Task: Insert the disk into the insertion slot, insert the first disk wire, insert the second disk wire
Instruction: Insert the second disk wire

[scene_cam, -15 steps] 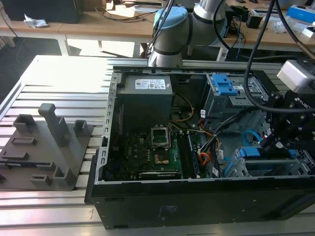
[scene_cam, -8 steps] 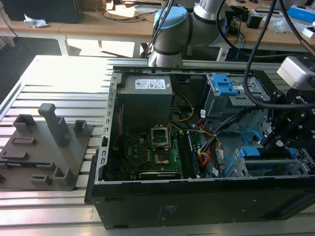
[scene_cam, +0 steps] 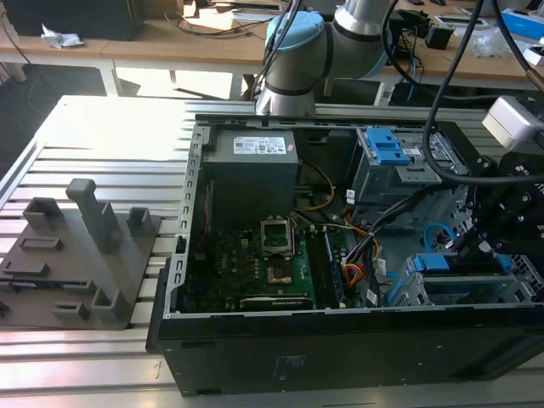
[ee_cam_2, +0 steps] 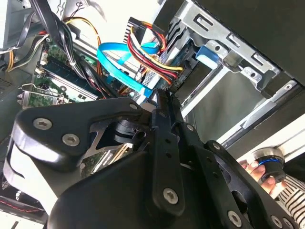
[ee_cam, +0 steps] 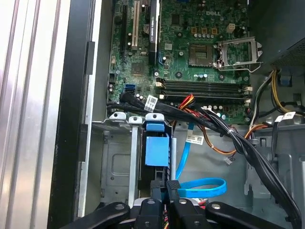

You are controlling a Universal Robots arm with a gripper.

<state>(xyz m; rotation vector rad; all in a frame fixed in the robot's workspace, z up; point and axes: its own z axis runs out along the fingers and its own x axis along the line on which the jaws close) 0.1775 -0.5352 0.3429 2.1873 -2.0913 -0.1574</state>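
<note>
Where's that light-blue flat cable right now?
In the first wrist view, the light-blue cable loops across the case floor beside the drive cage, just ahead of the gripper; in the exterior view it lies at the case's right end.

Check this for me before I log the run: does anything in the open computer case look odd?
The thin flat light-blue cable lies in a loose loop on the case floor beside the grey sheet-metal drive cage, near the end effector. Nothing looks damaged.
</note>
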